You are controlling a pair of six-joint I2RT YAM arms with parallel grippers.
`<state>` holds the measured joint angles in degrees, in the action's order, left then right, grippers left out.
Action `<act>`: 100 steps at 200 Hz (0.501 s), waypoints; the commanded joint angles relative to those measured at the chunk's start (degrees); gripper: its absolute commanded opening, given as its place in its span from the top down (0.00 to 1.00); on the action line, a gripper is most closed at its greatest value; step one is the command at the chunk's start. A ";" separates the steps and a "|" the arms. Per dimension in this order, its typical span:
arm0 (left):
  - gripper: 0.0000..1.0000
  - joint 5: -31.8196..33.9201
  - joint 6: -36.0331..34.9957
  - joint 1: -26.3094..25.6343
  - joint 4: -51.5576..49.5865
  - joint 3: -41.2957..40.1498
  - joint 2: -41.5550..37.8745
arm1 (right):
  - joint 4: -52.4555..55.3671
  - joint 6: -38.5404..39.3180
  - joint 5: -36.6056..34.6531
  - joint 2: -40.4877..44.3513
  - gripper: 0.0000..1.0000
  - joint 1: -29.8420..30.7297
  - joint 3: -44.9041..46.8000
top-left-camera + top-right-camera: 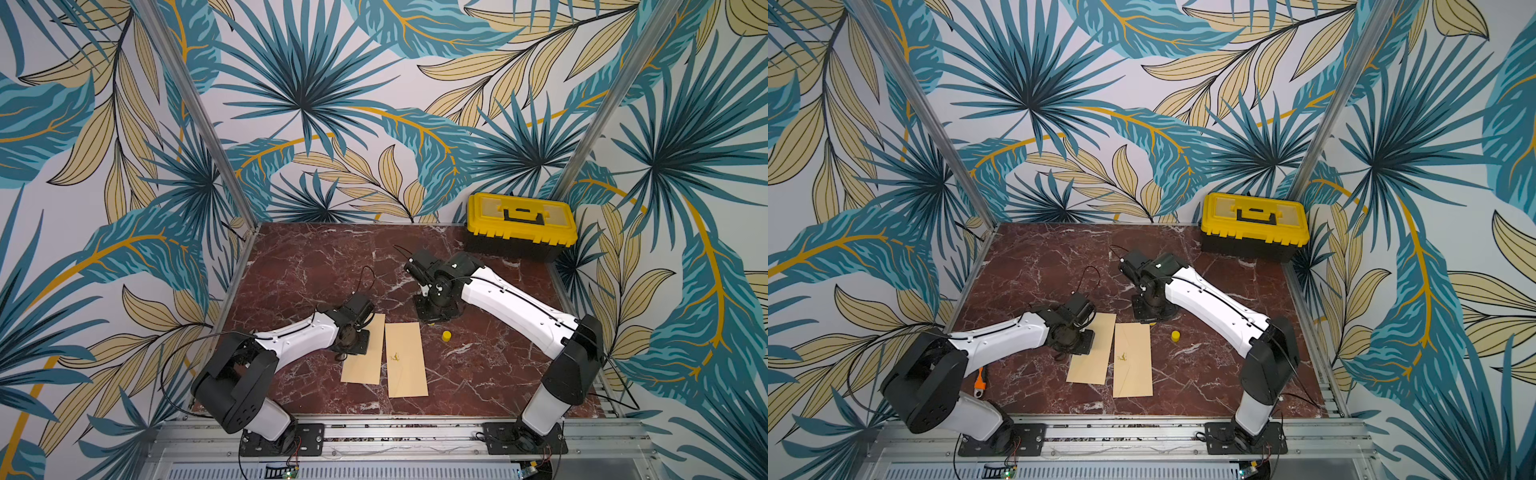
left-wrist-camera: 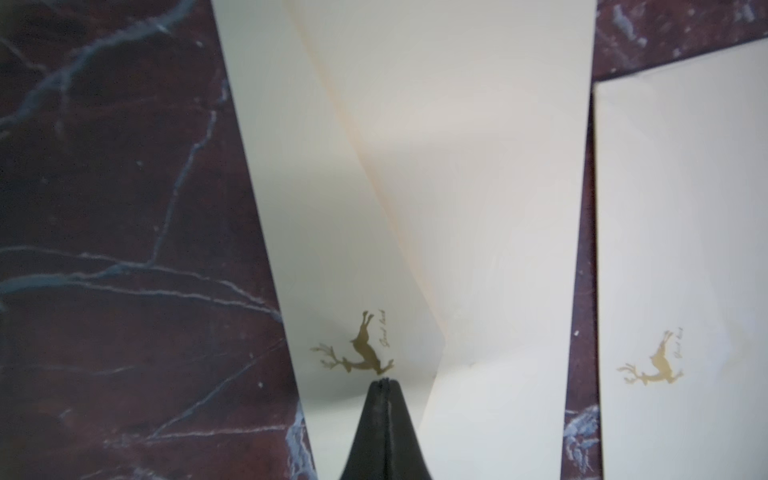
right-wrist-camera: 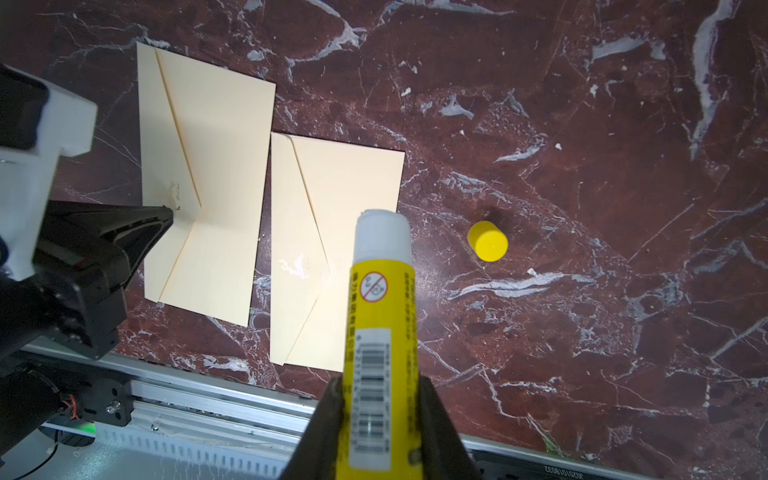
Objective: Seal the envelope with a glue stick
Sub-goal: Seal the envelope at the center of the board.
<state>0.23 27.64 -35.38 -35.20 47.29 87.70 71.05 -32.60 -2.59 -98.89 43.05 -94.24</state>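
I am pressing the left gripper [image 2: 384, 382], shut and empty, onto the flap of the envelope [image 1: 365, 365] at lower centre in both top views to pin it, while the right gripper [image 3: 380, 390] is clamping the uncapped glue stick [image 3: 384, 299] mid-frame just beyond, tip bared for gluing.

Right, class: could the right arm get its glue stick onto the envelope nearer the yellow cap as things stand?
Probably yes: that envelope lies uncovered, the left fingers rest on the other envelope, and the uncapped glue stick hangs near it.
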 commanded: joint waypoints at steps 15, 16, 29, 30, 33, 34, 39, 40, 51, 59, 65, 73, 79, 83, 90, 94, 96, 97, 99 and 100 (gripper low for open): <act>1.00 0.53 -0.09 0.31 4.31 -2.07 3.44 | 1.84 -0.80 -0.66 1.86 1.00 0.00 0.72; 1.00 0.46 -0.06 0.35 4.42 -2.14 3.44 | 1.83 -0.80 -0.66 1.86 1.00 -0.03 0.72; 1.00 -0.04 0.12 0.31 4.85 -2.96 3.67 | 1.93 -0.85 -0.70 1.99 1.00 -0.12 0.72; 1.00 -0.05 0.13 0.31 4.87 -2.98 3.64 | 1.92 -0.87 -0.72 2.01 1.00 -0.09 0.72; 1.00 -0.12 0.13 0.38 4.83 -3.05 3.50 | 1.91 -0.83 -0.82 2.03 1.00 -0.04 0.72; 1.00 -0.17 0.18 0.39 4.86 -3.11 3.43 | 1.95 -0.81 -0.83 2.08 1.00 -0.05 0.72; 1.00 -0.23 0.23 0.35 4.81 -3.16 3.10 | 1.90 -0.86 -0.97 2.19 1.00 -0.07 0.80; 1.00 -0.23 0.27 0.33 4.76 -3.17 3.00 | 1.90 -0.83 -0.95 2.20 1.00 -0.12 0.80; 1.00 0.21 0.40 0.33 4.30 -2.98 2.00 | 1.83 -0.80 -1.31 2.26 1.00 -0.11 0.81; 1.00 0.60 0.33 0.34 3.56 -2.47 1.22 | 1.74 -0.69 -1.69 2.39 1.00 -0.14 0.81; 1.00 0.78 0.23 0.39 2.94 -1.88 0.67 | 1.54 -0.61 -1.87 2.54 1.00 -0.09 0.76; 1.00 0.99 0.00 0.31 1.94 -1.00 -0.22 | 1.15 -0.42 -1.83 2.76 1.00 -0.10 0.81; 1.00 1.07 -0.19 0.38 1.24 -0.15 -0.91 | 0.74 -0.35 -1.68 3.03 1.00 -0.22 0.81; 1.00 1.10 -0.26 0.31 0.87 0.41 -1.27 | 0.41 -0.27 -1.40 3.23 1.00 -0.25 0.89; 0.99 1.09 -0.35 0.37 0.23 1.34 -2.29 | -0.26 -0.27 -0.92 3.71 1.00 -0.53 1.18; 0.98 1.05 -0.31 0.31 -0.02 1.79 -2.92 | -0.87 -0.27 -0.66 4.06 1.00 -0.65 1.43; 0.98 1.06 -0.30 0.31 -0.06 1.96 -3.25 | -1.19 -0.27 -0.59 4.23 1.00 -0.70 1.56; 0.97 1.03 -0.30 0.35 -0.09 2.08 -3.37 | -1.31 -0.32 -0.54 4.32 1.00 -0.78 1.58; 0.97 0.96 -0.26 0.34 -0.12 2.17 -3.65 | -1.58 -0.35 -0.32 4.52 1.00 -0.93 1.77; 0.97 0.94 -0.24 0.32 -0.08 2.31 -3.84 | -1.77 -0.35 -0.23 4.64 1.00 -0.98 1.90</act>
<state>0.40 27.68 -35.24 -32.95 46.70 87.90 70.85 -32.58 -3.18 -97.30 42.89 -94.11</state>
